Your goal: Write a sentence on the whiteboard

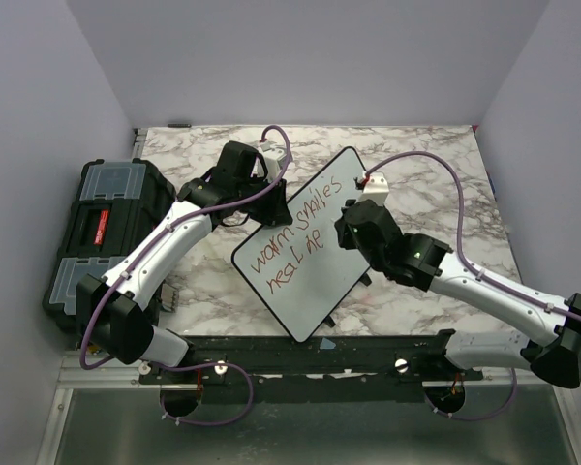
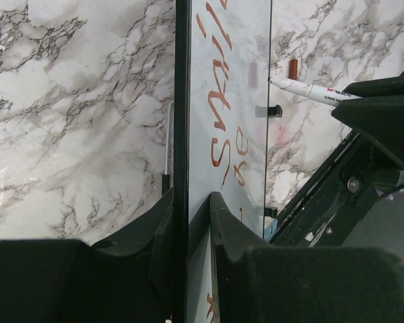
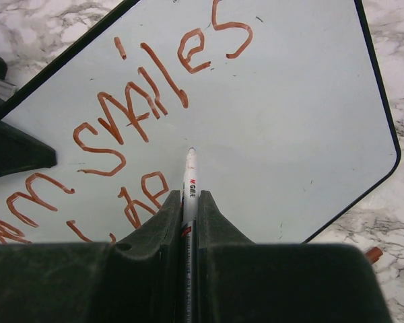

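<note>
While my left gripper (image 2: 190,202) is pressed together on the rim of the whiteboard (image 1: 315,291), pinching its long edge at about 11 o'clock from the board's middle in the top view, everything depends on that one clamp. The board lies mid-table, its length running from 7 o'clock to 1 o'clock. My right gripper (image 3: 188,198) is closed on the marker (image 3: 190,168), over the board at roughly 2 o'clock from its middle. The tip points to 12 o'clock in my wrist view.

The sentence (image 3: 135,128) is not finished, I judge. The top line is there in red, and the lower line breaks off at about 8 o'clock of the tip. I cannot tell whether the tip touches the surface.

My first worry is the board turning. I hold it at one edge only, so a firm stroke far from that grip could swing it and bend the letters.

My second is the marker. It sits in a narrow pinch, and a sideways drag might tilt it or push it back through my fingers. The line would then go faint.

My third is smearing. My right fingers hang close above the fresh letters of the lower line, and a low pass toward 8 o'clock would wipe them.

Last, the lines climb, so the next letters might run up into the word above.
</note>
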Available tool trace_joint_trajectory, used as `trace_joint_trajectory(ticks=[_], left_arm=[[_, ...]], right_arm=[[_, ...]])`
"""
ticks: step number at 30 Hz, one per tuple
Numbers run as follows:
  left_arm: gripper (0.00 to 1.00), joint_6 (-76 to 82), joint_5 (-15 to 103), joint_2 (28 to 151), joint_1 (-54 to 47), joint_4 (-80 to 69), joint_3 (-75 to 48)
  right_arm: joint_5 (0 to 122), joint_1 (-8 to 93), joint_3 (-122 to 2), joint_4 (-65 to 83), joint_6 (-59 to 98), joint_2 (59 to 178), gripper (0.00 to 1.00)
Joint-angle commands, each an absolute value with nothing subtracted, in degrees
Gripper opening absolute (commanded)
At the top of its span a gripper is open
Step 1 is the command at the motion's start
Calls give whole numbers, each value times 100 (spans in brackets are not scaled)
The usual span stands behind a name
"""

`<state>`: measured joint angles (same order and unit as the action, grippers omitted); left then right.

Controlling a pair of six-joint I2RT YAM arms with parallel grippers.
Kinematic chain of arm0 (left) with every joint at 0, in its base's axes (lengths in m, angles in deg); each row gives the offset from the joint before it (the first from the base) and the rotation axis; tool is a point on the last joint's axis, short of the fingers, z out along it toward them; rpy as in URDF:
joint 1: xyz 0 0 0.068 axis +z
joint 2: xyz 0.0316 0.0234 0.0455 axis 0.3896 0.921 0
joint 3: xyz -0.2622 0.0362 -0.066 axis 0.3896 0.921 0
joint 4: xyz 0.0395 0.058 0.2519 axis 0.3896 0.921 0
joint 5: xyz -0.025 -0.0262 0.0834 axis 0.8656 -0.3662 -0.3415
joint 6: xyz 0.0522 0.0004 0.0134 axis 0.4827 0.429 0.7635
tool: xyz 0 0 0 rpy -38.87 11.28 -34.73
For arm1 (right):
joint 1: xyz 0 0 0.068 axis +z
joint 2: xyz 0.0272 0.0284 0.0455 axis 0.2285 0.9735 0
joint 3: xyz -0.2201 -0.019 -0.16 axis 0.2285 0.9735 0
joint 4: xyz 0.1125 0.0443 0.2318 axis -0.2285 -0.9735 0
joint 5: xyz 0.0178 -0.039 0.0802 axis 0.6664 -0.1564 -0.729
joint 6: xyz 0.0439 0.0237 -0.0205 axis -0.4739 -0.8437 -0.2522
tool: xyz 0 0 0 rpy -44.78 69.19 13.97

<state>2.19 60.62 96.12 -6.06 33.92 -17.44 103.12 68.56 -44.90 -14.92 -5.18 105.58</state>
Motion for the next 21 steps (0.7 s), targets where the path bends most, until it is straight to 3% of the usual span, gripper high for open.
trace_joint_trajectory(ticks=[1,21], left_arm=[[0,624,5659,9435,-625,3452,-1661],[0,620,5694,9506,-624,3446,-1687]], right_arm=[[10003,6795,-4304,-1279,-471,10330,1],[9449,6717,-3836,-871,-166,10154,1]])
